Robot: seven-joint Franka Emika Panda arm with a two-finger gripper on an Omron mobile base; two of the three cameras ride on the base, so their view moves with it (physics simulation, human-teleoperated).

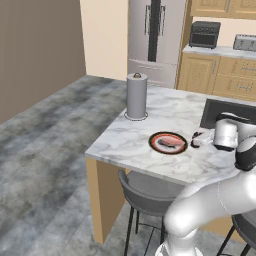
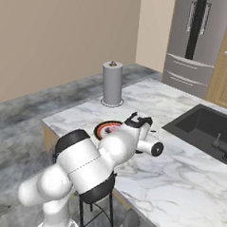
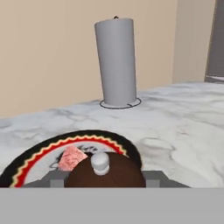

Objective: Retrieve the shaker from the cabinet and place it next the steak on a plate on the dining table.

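Note:
In the hand view the shaker (image 3: 107, 173), dark reddish-brown with a pale round knob, sits between the two fingertips of my gripper (image 3: 106, 178), which is shut on it. Just beyond it lies the plate (image 3: 41, 152) with its red-orange rim, and the pinkish steak (image 3: 72, 158) rests on it. From the left base view, my gripper (image 1: 198, 139) hovers low over the dining table (image 1: 150, 120), just right of the plate (image 1: 168, 142) and the steak (image 1: 170, 144). In the right base view, the gripper (image 2: 137, 120) is beside the plate (image 2: 106, 129).
A tall grey paper-towel roll (image 1: 136, 95) stands on the table behind the plate. A dark sink (image 2: 205, 126) is set into the marble to the right. A grey stool (image 1: 145, 187) is tucked under the table's near edge. A steel fridge (image 1: 155, 35) stands at the back.

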